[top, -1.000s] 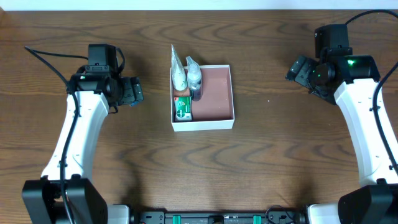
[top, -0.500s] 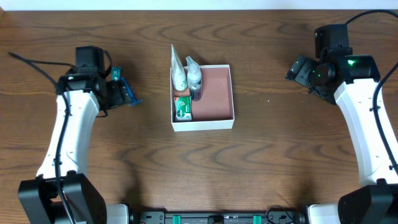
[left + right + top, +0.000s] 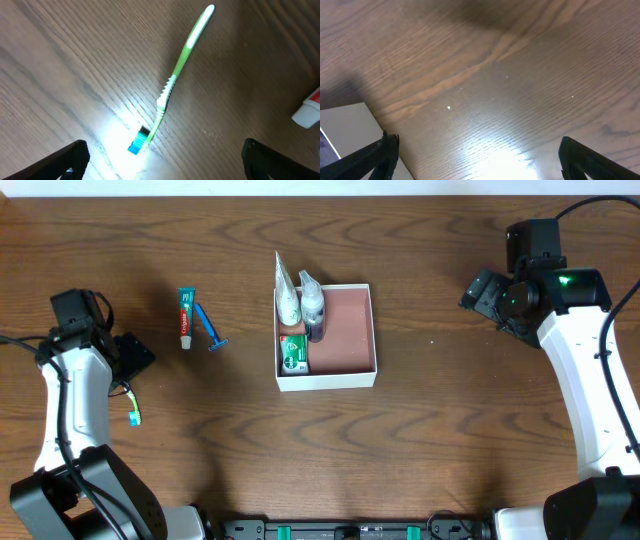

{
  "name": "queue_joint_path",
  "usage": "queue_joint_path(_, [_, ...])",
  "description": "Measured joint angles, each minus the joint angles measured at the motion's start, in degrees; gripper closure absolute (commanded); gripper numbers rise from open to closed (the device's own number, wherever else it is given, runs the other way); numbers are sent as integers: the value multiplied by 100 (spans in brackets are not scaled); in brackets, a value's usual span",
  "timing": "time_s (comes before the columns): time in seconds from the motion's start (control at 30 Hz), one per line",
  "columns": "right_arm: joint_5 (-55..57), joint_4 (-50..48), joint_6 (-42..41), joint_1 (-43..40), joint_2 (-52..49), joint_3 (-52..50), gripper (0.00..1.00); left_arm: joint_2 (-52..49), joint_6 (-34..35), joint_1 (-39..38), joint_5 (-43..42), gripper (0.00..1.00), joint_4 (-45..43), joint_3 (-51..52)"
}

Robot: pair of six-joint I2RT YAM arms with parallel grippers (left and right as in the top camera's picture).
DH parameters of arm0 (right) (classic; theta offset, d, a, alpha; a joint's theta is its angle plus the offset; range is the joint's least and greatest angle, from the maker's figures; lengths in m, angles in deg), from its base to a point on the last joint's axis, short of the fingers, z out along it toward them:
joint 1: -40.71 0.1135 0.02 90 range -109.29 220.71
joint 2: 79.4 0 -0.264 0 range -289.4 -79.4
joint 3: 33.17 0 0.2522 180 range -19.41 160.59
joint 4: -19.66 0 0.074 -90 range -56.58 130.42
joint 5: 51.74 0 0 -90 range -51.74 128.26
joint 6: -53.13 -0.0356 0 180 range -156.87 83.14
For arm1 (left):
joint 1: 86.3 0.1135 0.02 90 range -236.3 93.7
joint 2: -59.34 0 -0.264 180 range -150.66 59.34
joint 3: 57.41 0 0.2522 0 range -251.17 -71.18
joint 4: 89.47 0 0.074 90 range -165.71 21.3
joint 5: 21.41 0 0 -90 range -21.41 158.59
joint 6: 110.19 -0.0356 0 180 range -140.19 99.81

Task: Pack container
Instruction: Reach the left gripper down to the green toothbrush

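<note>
Looks like the toothbrush pick is what's going on here: the left claw point(image 3: 138, 357) is hanging over the green toothbrush point(image 3: 172, 82) with its fingers spread wide and nothing between them. The brush is lying flat on the table point(image 3: 430, 440) and, in the wrist view, running diagonally, bristle end down between the fingers and tail going up and away. I'd be twisting the wrist a little first so the fingers are closing square across the handle rather than skating along it. I'd also be aiming for the thicker grip section just above the head (thin flat handles love to pivot), and going right down to the wood before squeezing. The container point(image 3: 372, 330) is sitting mid-table, well apart to the right. A white tube point(image 3: 287, 290), small bottle point(image 3: 313, 305) and green box point(image 3: 293, 352) are crowding its left side, so I'd be dropping the brush flat into the bare reddish right half. The toothpaste tube point(image 3: 185, 317) and blue razor point(image 3: 210, 327) are waiting between claw and container, so lift high enough to pass over them. The right claw point(image 3: 478, 292) is idling off to the right, fingers apart, holding nothing.
</note>
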Motion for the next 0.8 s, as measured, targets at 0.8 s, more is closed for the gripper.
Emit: queue_joint_path(0.8, [0,0,0,0,0,0,1,-1121,-608,2,-437,1,-1110,415])
